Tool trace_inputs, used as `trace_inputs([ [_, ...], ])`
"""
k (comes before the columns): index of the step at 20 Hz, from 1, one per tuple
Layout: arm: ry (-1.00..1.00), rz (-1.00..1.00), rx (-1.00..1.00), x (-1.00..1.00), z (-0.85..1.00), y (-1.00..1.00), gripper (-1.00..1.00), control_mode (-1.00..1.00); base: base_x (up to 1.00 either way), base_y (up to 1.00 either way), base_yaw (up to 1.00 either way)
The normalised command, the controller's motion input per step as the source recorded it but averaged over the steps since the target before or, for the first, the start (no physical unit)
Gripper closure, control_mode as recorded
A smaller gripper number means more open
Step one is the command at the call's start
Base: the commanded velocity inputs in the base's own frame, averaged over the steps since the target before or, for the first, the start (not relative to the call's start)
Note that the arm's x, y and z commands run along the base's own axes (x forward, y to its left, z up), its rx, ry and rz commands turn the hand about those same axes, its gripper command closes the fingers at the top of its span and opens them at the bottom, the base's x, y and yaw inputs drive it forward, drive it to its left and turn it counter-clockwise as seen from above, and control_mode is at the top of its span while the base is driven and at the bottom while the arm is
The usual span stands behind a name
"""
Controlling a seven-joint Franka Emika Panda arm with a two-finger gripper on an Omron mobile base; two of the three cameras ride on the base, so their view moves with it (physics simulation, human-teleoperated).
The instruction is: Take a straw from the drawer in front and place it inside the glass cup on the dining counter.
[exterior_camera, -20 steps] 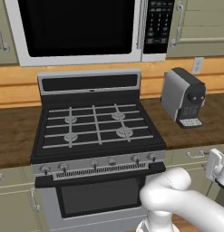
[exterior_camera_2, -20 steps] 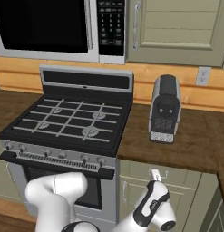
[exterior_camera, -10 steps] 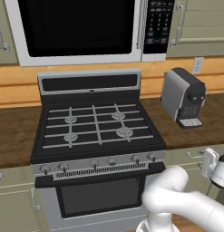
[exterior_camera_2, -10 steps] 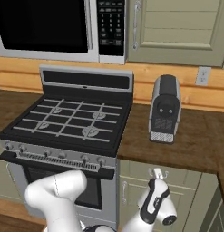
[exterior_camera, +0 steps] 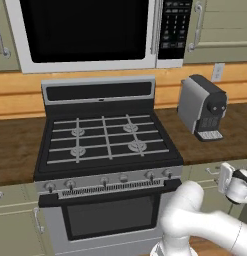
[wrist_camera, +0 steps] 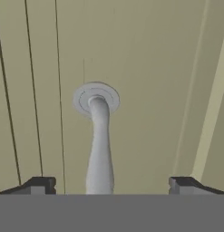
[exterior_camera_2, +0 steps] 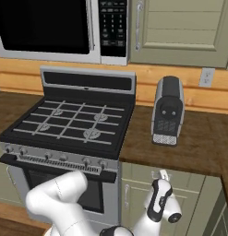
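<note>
The sage-green drawer (exterior_camera_2: 187,177) sits closed under the wooden worktop, right of the stove. In the hand view its flat front (wrist_camera: 149,90) is very close, and its silver bar handle (wrist_camera: 100,140) runs down between my two dark fingertips (wrist_camera: 38,185). My gripper (wrist_camera: 111,186) is open, with one finger on each side of the handle and not touching it. From the base views, the gripper (exterior_camera_2: 162,179) (exterior_camera: 224,178) is right at the drawer front. The straw, the glass cup and the dining counter are out of view.
A black stove (exterior_camera: 107,137) stands left of the drawer, with a microwave (exterior_camera: 85,32) above it. A grey coffee machine (exterior_camera_2: 168,110) sits on the worktop over the drawer. Green cabinet doors (exterior_camera_2: 134,198) are below, beside my arm.
My hand has risen and moved in closer to the drawer front. The jaws have stayed open. Nothing else has moved.
</note>
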Motion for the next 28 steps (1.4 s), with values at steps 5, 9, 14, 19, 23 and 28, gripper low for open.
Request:
trace_inputs([
  [5,0.05,0.00,0.02,0.43,-0.44,-0.28,-1.00,-1.00,0.00,0.00,0.00],
  [9,0.05,0.00,0.01,0.44,-0.45,-0.21,-1.00,-1.00,0.00,0.00,0.00],
  [14,0.04,0.00,0.00,0.44,-0.41,-0.07,1.00,-1.00,0.00,0.00,0.00],
  [19,0.06,0.00,0.03,0.43,-0.36,-0.02,1.00,-1.00,0.00,0.00,0.00],
  [23,0.12,0.00,0.11,0.33,-0.29,-0.09,1.00,-1.00,0.00,0.00,0.00],
  [28,0.28,0.00,0.25,0.15,-0.16,-0.08,1.00,-1.00,0.00,0.00,0.00],
])
